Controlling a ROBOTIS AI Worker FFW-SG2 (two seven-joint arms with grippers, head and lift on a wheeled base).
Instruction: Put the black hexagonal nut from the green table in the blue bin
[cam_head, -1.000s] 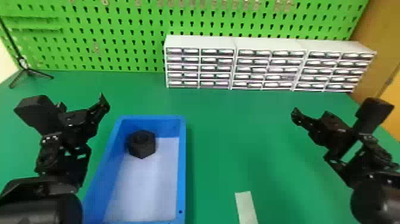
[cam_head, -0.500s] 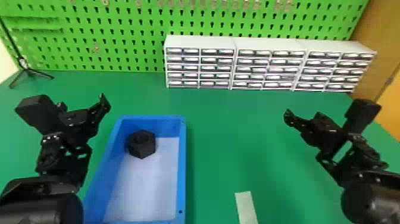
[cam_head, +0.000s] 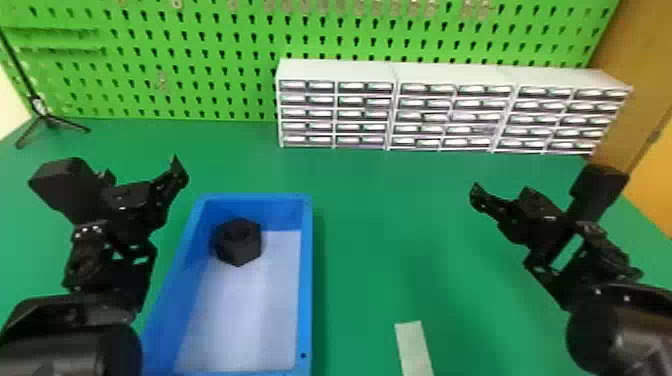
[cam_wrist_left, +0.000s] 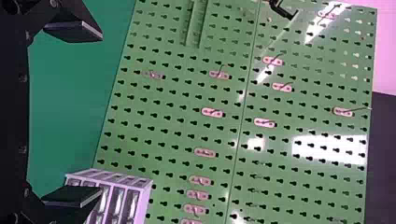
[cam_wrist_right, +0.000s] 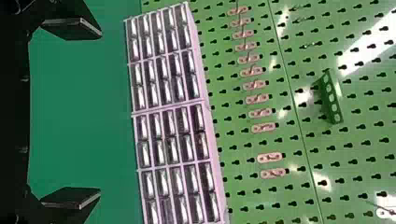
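one black hexagonal nut (cam_head: 239, 242) lies in one blue bin (cam_head: 306, 280) on the green table (cam_head: 390, 240), one left claw (cam_head: 141, 168) and one right claw (cam_head: 501, 192) both spread wide.

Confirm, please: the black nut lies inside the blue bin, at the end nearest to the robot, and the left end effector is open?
Wrong end: the head view shows the black nut inside the blue bin, at its far end. The left end effector is open.

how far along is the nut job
Looks done: the black hexagonal nut sits inside the blue bin, near its far end. Nothing is in hand: the left tool and right tool are both open and empty. Nothing seems left to place.
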